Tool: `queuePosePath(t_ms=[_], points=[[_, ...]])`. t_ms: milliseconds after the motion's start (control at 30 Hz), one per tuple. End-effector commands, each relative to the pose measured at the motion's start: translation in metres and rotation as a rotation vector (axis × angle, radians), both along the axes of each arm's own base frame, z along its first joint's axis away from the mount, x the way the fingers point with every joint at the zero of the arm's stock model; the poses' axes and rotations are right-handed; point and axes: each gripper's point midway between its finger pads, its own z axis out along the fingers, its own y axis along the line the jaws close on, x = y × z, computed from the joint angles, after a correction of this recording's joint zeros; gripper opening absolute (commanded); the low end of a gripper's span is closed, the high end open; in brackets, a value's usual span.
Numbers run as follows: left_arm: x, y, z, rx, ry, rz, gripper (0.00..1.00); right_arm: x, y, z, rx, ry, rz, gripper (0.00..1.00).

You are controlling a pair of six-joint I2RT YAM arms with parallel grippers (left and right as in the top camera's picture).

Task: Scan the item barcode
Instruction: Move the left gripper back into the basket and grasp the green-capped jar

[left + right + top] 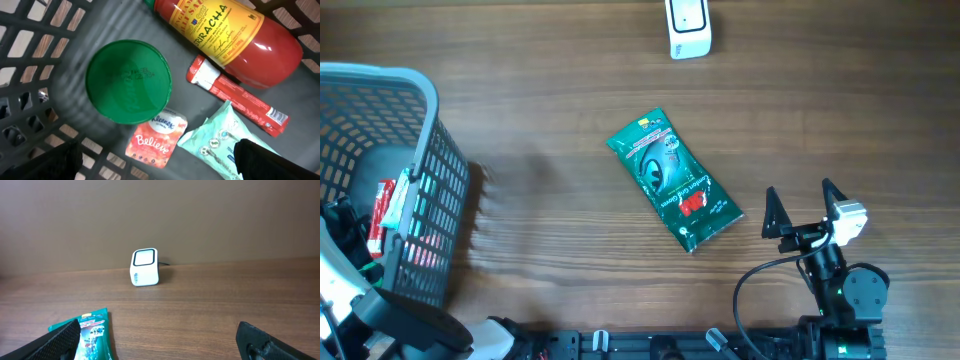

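Overhead, at mid-worktop [540, 100]: one green packet of grip gloves, lying flat and diagonal, printed face up, touched by nothing. White scanner [688, 28] at the far edge, well apart from the packet. Grey mesh basket [430, 180] at the left edge, with the left arm reaching down into it. Right gripper [805, 208] to the right of the packet, fingers spread, empty. From the left wrist, inside the basket [30, 60]: left gripper [160, 162] released, its dark fingers wide at the lower corners and grasping nothing. Below it lie a round green lid [129, 81], a red Sriracha bottle [225, 35] on its side, a red tube [235, 95] just beside the bottle, a Kleenex tissue pack [155, 137] and a mint-green wipes pack [215, 142]. From the right wrist: right gripper [160, 345] spread wide and empty; packet [92, 335] at lower left, near the left finger; scanner [144, 267] upright against the far wall, window facing the camera.
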Motion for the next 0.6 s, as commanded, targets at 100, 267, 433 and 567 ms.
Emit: queuePosePath(t_ms=[100,267,433,567], points=[[-0.024,-0.001,-0.025,-0.007,0.085,0.048,1.0,0.0,-0.001,0.0,0.013,0.002,-0.008,1.0],[-0.035,0.001,-0.033,-0.016,0.092,0.085,1.0,0.0,-0.001,0.0,0.013,0.002,-0.008,1.0],[-0.04,0.011,-0.033,0.003,0.076,0.121,1.0,0.0,-0.001,0.0,0.013,0.002,-0.008,1.0],[-0.039,0.013,-0.039,-0.005,0.083,0.121,1.0,0.0,-0.001,0.0,0.013,0.002,-0.008,1.0]])
